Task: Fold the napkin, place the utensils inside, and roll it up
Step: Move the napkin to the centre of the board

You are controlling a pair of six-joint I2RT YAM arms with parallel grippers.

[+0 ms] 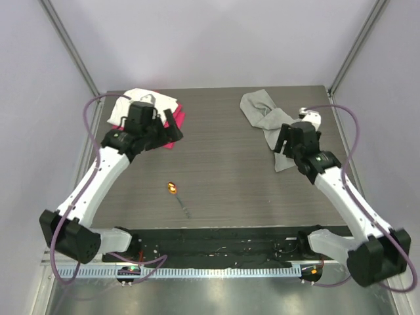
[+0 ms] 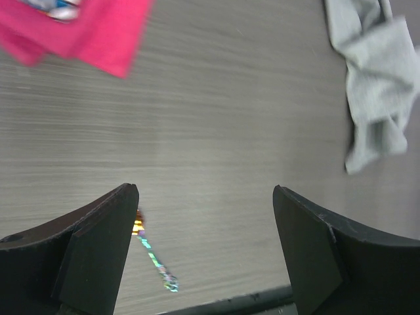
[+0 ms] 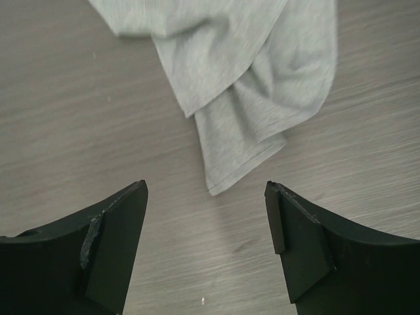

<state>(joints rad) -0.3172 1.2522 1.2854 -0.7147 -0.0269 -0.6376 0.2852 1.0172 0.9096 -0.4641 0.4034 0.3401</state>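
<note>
the left gripper (image 2: 205,197) and right gripper (image 3: 206,197) hung empty, jaws spread. the napkin (image 3: 243,65) lay crumpled far right, unfolded; the utensil (image 1: 178,199) near front, well apart. everything remained.

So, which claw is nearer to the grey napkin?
Right. The right claw hangs open at the near end of the napkin; the left claw is open far across the table, by the magenta cloth.
</note>
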